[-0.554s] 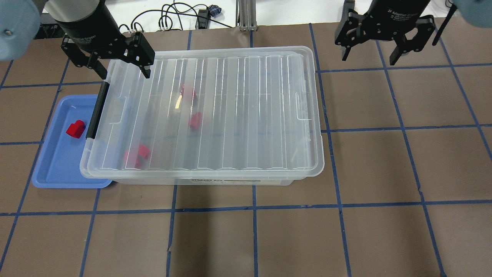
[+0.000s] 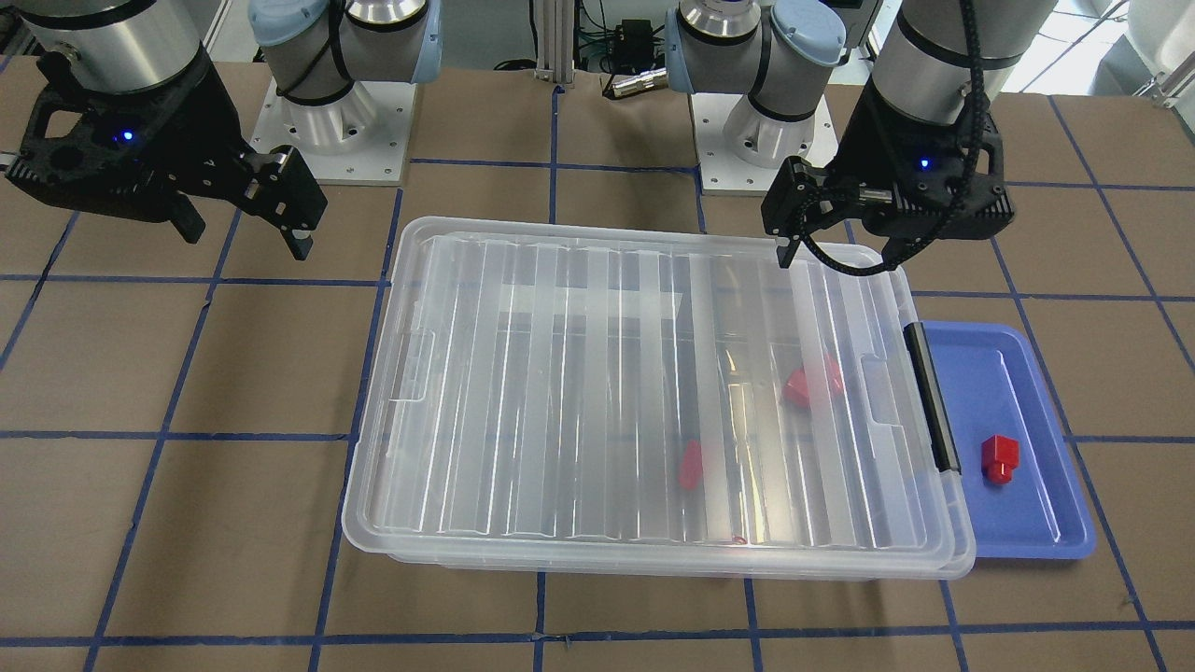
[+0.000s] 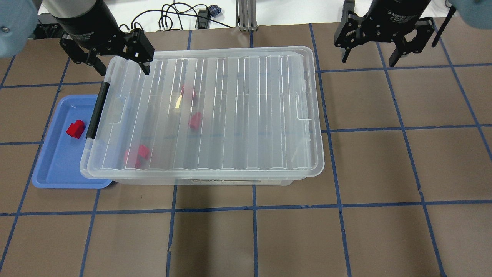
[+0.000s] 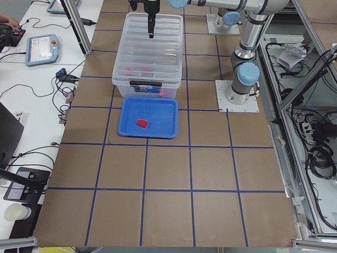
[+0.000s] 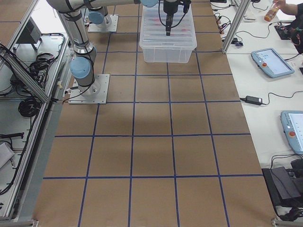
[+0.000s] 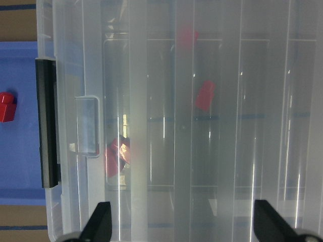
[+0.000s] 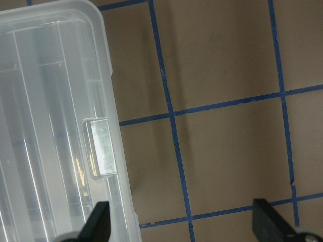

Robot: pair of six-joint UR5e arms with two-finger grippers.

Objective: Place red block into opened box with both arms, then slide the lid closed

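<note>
The clear ribbed lid [image 3: 238, 107] lies across the clear box [image 3: 200, 181] and covers it, slightly skewed. Through it I see three red blocks, one of them at the box's near corner [image 3: 136, 156]. Another red block [image 3: 75, 129] lies on the blue tray [image 3: 57, 161], beside the box's black latch [image 3: 98, 109]. My left gripper [image 3: 123, 71] hangs open over the lid's corner at the latch end, holding nothing; the wrist view shows the lid under it [image 6: 182, 224]. My right gripper [image 3: 368, 59] is open above bare table beyond the box's other short end [image 7: 182, 224].
The blue tray [image 2: 1027, 523] is tucked partly under the box's latch end. Brown table with blue tape lines [image 3: 253, 238] spreads around the box. Cables [image 3: 173, 17] lie past the table's edge, and tablets [image 5: 272, 61] rest on a side bench.
Both grippers have hardly moved, still open. The lid, box and blocks have not moved.
</note>
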